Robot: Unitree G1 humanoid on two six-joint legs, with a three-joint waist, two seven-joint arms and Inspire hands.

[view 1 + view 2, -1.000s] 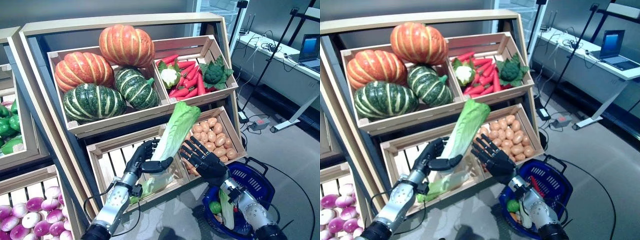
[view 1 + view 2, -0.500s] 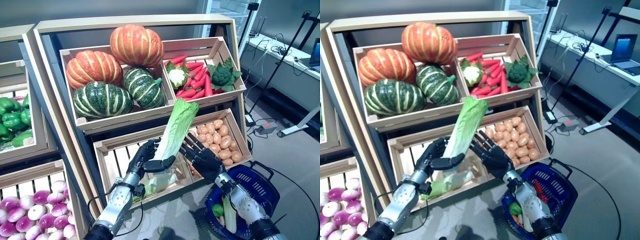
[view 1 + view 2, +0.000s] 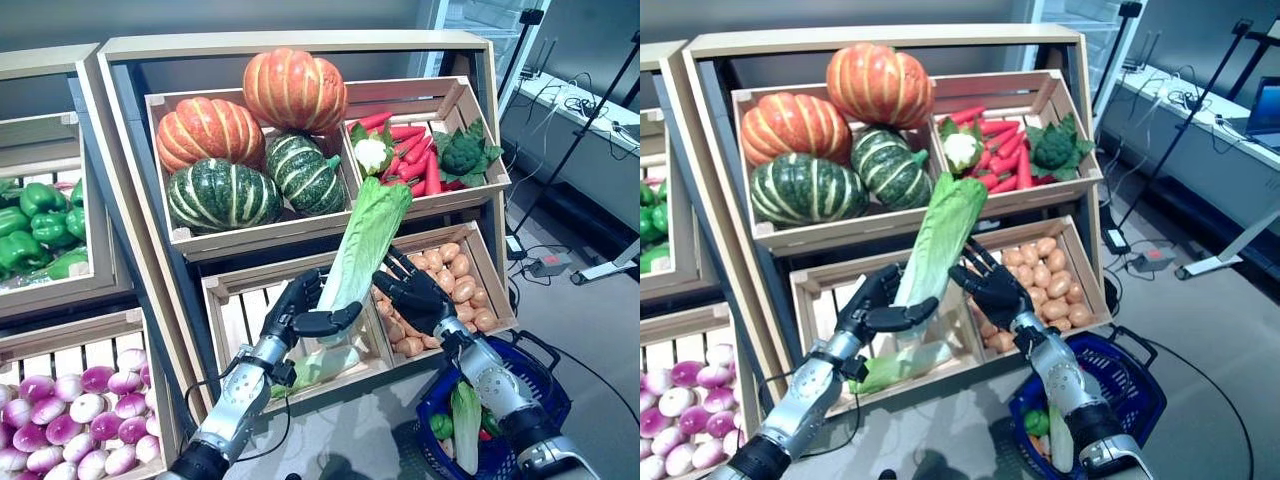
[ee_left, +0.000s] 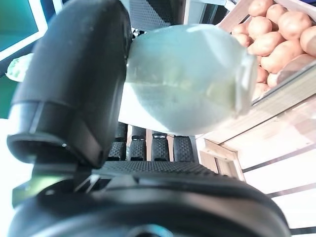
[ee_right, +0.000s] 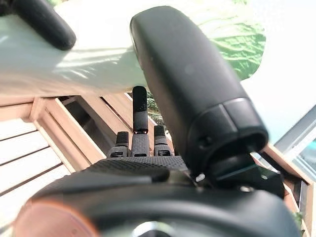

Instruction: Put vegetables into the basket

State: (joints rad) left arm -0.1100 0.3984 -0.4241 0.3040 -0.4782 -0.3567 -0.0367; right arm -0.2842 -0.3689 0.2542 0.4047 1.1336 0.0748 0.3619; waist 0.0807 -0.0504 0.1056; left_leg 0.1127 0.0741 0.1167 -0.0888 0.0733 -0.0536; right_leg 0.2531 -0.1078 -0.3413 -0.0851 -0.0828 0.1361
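Long lettuce (image 3: 360, 245) gripped upright by the left hand (image 3: 300, 315) before the crates

The right hand (image 3: 415, 297) is held beside it with fingers spread, just touching the leaf; the blue basket (image 3: 535, 385) is seen below, holding other vegetables

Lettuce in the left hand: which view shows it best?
Left eye view: the lettuce shows whole, held tilted by the left hand, the open right hand beside it. Right eye view matches. Left wrist view shows only its pale base; right wrist view shows a close partial stretch.
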